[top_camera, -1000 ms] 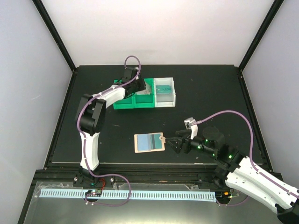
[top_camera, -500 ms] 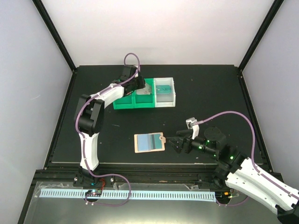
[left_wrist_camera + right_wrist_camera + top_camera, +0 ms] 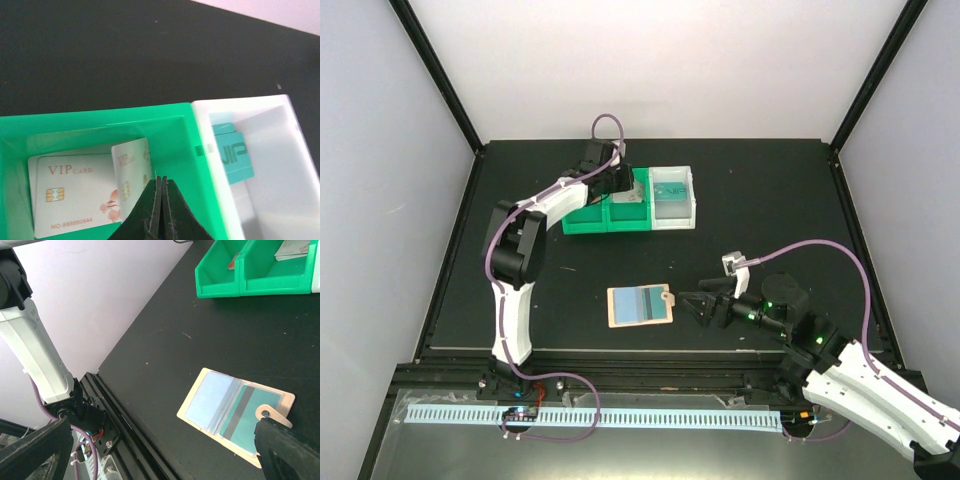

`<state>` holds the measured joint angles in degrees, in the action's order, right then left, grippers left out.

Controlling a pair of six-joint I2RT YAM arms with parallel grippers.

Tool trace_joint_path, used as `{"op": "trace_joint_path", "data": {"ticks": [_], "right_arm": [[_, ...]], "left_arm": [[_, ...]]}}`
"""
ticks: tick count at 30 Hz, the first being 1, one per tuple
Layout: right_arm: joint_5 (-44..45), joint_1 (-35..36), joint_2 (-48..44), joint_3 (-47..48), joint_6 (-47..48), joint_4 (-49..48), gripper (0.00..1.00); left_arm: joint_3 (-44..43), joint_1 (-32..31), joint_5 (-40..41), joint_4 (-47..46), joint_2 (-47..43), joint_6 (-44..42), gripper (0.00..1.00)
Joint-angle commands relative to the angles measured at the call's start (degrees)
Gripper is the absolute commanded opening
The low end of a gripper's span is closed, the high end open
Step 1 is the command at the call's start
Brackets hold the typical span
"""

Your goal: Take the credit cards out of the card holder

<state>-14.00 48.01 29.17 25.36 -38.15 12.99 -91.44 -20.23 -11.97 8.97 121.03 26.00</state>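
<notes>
Left black pincer point(image 3: 161, 182) pressed together, empty, over white plastic VIP cards point(image 3: 75, 197) in green plastic bin point(image 3: 100, 122) (drop looks done). Right pincer point(image 3: 693, 306) spread beside open tan leather card holder point(image 3: 640, 306), centre-front, likely for steadying; teal card point(image 3: 252, 415) inside.

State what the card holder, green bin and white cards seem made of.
Card holder: likely leather or imitation, matte tan edge. Green bin: moulded plastic, glossy, sheen on its walls. White cards: smooth plastic, it seems, with printed lettering and gold chip.

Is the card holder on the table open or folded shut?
Open: the card holder lies spread flat, both inner panels showing, a teal striped card visible in one side.
</notes>
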Motion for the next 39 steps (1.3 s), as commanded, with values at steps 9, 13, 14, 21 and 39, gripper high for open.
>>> {"op": "trace_joint_path", "data": {"ticks": [9, 13, 14, 21, 39], "right_arm": [[1.52, -0.11, -0.36, 0.05, -0.69, -0.42, 1.00], [1.43, -0.11, -0.64, 0.04, -0.94, -0.03, 1.00], [1.47, -0.11, -0.71, 0.04, -0.91, 0.03, 1.00], [1.53, -0.17, -0.64, -1.00, -2.03, -0.57, 1.00], [4.70, -0.19, 5.84, -0.95, -1.33, 2.79, 0.90]], "left_arm": [[-4.71, 0.19, 6.53, 6.47, 2.93, -4.93, 0.02], [-5.31, 0.19, 7.50, 7.51, 2.23, -5.41, 0.02], [-5.26, 0.19, 7.68, 7.73, 2.00, -5.43, 0.02], [-3.15, 0.10, 4.64, 7.32, -1.31, -4.56, 0.10], [14.77, -0.34, -5.39, 8.93, -27.10, -0.94, 0.75]]}}
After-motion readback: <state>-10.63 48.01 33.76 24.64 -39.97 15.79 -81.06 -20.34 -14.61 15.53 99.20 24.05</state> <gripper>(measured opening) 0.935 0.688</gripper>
